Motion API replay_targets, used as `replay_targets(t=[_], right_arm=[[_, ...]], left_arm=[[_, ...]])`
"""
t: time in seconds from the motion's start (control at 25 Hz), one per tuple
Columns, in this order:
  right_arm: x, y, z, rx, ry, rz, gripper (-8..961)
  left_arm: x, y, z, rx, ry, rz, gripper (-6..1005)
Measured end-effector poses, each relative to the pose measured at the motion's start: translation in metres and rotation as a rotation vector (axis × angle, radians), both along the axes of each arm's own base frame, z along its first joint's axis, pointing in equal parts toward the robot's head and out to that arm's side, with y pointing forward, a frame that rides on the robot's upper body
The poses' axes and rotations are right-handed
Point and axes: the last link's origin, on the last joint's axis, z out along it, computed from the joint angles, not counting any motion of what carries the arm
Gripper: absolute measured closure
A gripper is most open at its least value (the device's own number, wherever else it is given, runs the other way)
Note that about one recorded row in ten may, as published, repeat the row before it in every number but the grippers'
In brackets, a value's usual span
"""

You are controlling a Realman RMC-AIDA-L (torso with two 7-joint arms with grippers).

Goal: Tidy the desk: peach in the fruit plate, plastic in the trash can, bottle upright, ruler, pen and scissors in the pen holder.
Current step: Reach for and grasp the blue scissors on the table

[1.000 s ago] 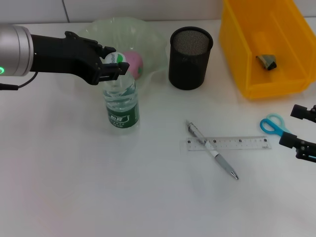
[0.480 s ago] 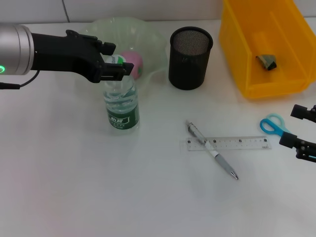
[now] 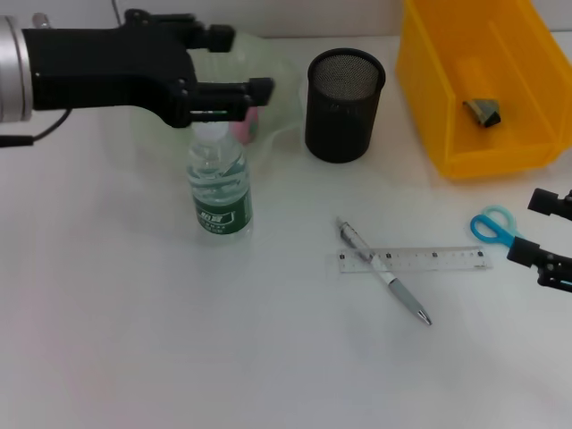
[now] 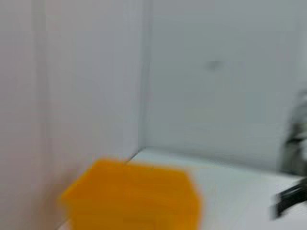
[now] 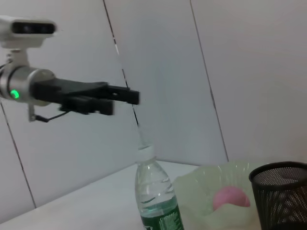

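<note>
Now the left claw (image 3: 234, 64) hovers above the water bottle (image 3: 219, 185), fingers spread and holding nothing. It stands upright on the counter (image 3: 179, 340), just before the fruit plate (image 3: 277, 85) with the peach (image 5: 231, 198). The right claw (image 3: 545, 239), apparently open, waits beside the scissors (image 3: 494, 223).

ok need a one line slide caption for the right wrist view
Left gripper hangs above the upright bottle, clear of its cap; peach in the fruit plate beside the pen holder.

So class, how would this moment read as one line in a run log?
left tool: open, above bottle | bottle: upright, free | peach: in fruit plate | pen: across ruler | right tool: by scissors
</note>
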Motion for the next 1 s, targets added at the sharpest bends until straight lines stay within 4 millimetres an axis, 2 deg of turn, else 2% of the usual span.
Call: replay_targets(t=[0.08,0.12,0.2,0.24,0.28,0.32,0.36,0.48,0.52,0.56,0.6,0.68,0.72,0.76,0.88,0.92,1.0], right_arm=[[0.001,0.0,0.002,0.009,0.008,-0.011,118],[0.002,0.002,0.007,0.021,0.021,-0.035,118],[0.002,0.002,0.01,0.027,0.025,-0.046,118],[0.002,0.005,0.019,0.039,0.031,-0.07,119],[0.002,0.005,0.019,0.039,0.031,-0.07,119],[0.001,0.007,0.027,0.04,0.033,-0.091,119],[0.001,0.007,0.027,0.04,0.033,-0.091,119],[-0.004,0.013,0.043,0.01,0.026,-0.147,119],[-0.012,0.018,0.057,-0.027,-0.011,-0.195,119],[-0.012,0.018,0.057,-0.027,-0.011,-0.195,119],[-0.022,0.024,0.071,-0.07,-0.075,-0.261,119],[-0.027,0.027,0.078,-0.091,-0.116,-0.306,119],[-0.037,0.034,0.088,-0.12,-0.225,-0.404,119],[-0.037,0.034,0.088,-0.12,-0.225,-0.404,119],[-0.052,0.046,0.093,-0.155,-0.412,-0.565,119],[-0.063,0.057,0.088,-0.18,-0.519,-0.64,119],[-0.068,0.063,0.083,-0.195,-0.566,-0.66,119]], left_arm=[[0.001,-0.008,-0.003,-0.023,-0.034,-0.058,253],[0.0,-0.021,-0.016,-0.067,-0.067,-0.152,247],[-0.002,-0.026,-0.024,-0.084,-0.075,-0.178,235],[-0.008,-0.033,-0.041,-0.112,-0.086,-0.204,229],[-0.008,-0.033,-0.041,-0.112,-0.086,-0.204,223],[-0.017,-0.041,-0.062,-0.142,-0.103,-0.234,217],[-0.017,-0.041,-0.062,-0.142,-0.103,-0.234,211],[-0.029,-0.054,-0.09,-0.183,-0.129,-0.289,199],[-0.039,-0.062,-0.109,-0.201,-0.158,-0.294,199],[-0.039,-0.062,-0.109,-0.201,-0.158,-0.294,199],[-0.043,-0.064,-0.116,-0.204,-0.17,-0.286,199],[-0.053,-0.066,-0.129,-0.198,-0.192,-0.267,199],[-0.062,-0.068,-0.138,-0.184,-0.203,-0.27,199],[-0.062,-0.068,-0.138,-0.184,-0.203,-0.27,199],[-0.075,-0.068,-0.146,-0.158,-0.219,-0.258,199],[-0.081,-0.066,-0.149,-0.146,-0.232,-0.23,199],[-0.083,-0.066,-0.15,-0.144,-0.235,-0.219,199]])
